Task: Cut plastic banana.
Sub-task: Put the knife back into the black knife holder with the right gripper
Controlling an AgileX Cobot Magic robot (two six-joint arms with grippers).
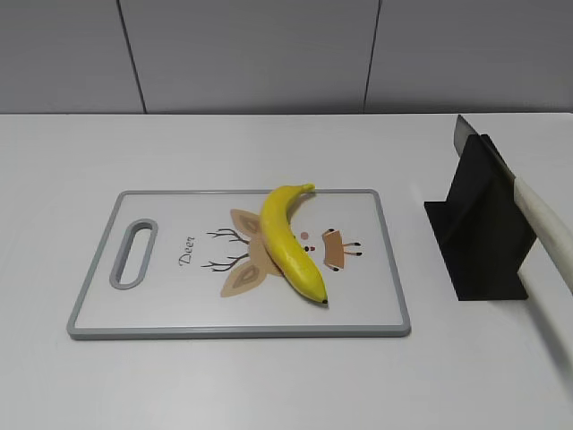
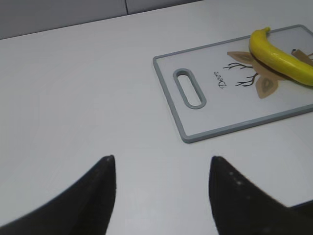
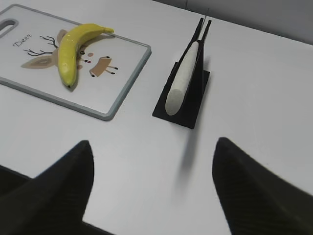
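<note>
A yellow plastic banana [image 1: 288, 240] lies diagonally on a white cutting board [image 1: 161, 309] with a grey rim and a deer drawing. It also shows in the left wrist view [image 2: 279, 55] and the right wrist view [image 3: 71, 49]. A knife with a cream handle [image 1: 548, 224] rests slanted in a black stand [image 1: 479, 235] at the right; the handle shows in the right wrist view [image 3: 182, 78]. My left gripper [image 2: 162, 164] is open and empty over bare table left of the board. My right gripper [image 3: 152, 147] is open and empty, in front of the knife stand. Neither gripper shows in the exterior view.
The cutting board [image 2: 195, 132] has a handle slot [image 2: 190, 88] at its left end. The white table ends at a grey panelled wall [image 1: 269, 54] behind. The black stand [image 3: 188, 105] sits right of the board [image 3: 115, 110].
</note>
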